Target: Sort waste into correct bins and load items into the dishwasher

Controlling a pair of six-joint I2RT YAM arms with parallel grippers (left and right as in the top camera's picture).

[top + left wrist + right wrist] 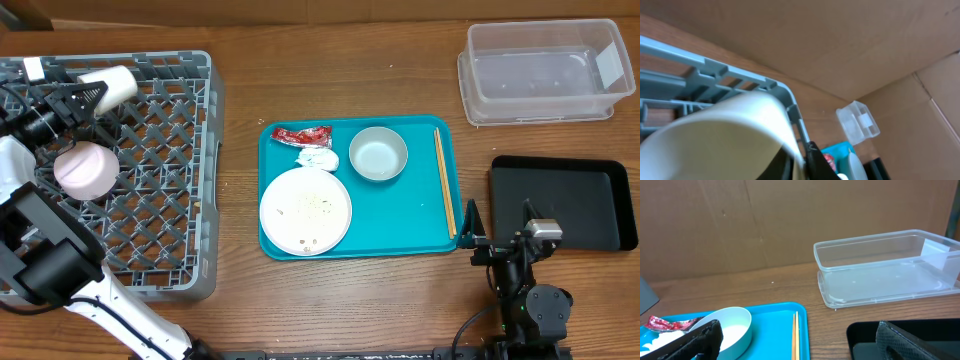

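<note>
Your left gripper (78,100) is right at the cup (112,84), which lies on its side in the rack's (190,150) back corner, near the small bowl (85,168). Can't tell if it's clamped or loose. Step looks like loading dishes. Right gripper (797,341) is spread wide, empty, by the chopsticks (445,180). Next: lift clear without dragging the cup.

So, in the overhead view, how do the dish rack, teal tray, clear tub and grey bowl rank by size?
1. dish rack
2. teal tray
3. clear tub
4. grey bowl
</note>
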